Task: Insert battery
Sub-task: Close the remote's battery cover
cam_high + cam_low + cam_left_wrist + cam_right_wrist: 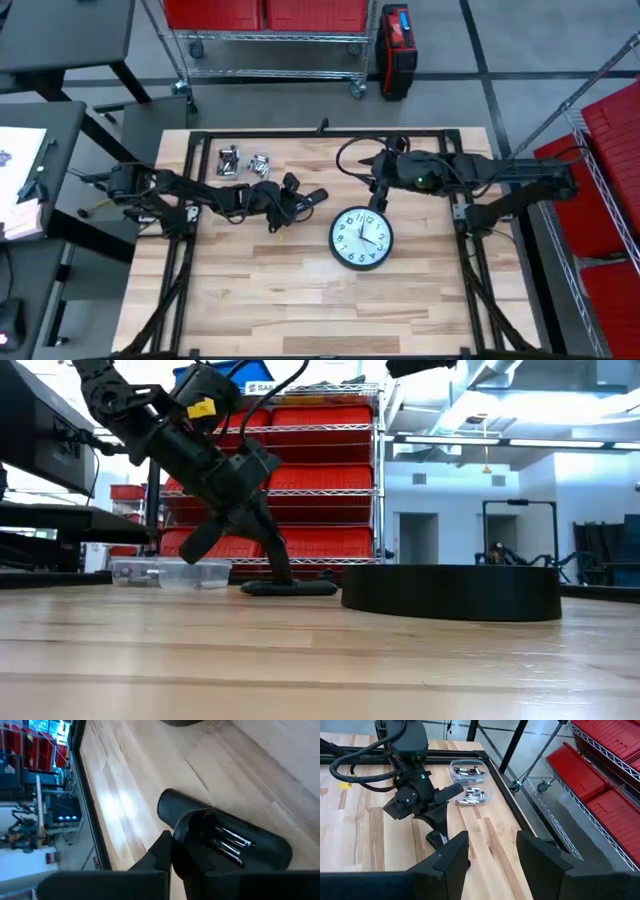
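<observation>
1. Wood table is bare at its near edge.
2. Clock lies face up just right of centre.
3. Left gripper leans low over a dark tool; its fingers are closed on it.
4. Right gripper hovers just behind the clock, fingers parted and empty.
5. Batteries sit in clear trays at the far left.

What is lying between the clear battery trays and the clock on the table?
The left claw, closed on a dark tool and low over the table, lies between the battery trays and the clock, as the high view shows. The right claw waits open near the clock's far edge.
</observation>
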Tool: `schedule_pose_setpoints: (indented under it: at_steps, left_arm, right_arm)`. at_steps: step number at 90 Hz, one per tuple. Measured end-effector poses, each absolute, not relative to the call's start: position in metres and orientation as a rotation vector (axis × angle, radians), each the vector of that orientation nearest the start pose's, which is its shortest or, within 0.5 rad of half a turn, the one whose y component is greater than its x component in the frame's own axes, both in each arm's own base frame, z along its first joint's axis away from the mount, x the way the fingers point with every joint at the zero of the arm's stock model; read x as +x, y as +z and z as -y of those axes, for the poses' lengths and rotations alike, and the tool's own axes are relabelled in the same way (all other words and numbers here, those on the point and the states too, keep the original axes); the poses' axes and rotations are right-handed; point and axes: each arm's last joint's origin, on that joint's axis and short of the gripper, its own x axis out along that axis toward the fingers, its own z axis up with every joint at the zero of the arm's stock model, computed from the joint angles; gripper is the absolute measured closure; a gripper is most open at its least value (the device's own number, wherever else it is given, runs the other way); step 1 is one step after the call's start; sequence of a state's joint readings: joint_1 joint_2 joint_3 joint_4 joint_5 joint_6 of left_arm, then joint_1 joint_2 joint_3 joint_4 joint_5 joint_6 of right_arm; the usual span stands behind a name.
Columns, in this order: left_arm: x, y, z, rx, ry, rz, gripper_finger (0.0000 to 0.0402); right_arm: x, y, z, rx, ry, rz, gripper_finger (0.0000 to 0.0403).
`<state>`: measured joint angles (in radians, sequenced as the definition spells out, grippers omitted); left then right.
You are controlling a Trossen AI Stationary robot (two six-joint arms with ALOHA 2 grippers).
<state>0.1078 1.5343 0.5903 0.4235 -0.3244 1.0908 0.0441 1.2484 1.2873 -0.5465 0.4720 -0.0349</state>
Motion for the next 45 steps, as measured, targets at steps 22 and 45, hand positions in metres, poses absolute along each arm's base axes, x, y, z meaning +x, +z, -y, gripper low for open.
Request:
schedule_pose_setpoints:
  at_steps: [22,45]
  left_arm:
    - [0.281,0.153,-0.039,1.06,0.078,-0.713,0.0368]
    - [0.277,0.146,-0.04,1.033,0.053,-0.797,0.0339]
  right_arm:
    - [0.261,0.378,0.002,-0.165,-0.41,-0.503,0.0243]
    - [0.26,0.377,0.002,-0.169,-0.409,-0.519,0.0243]
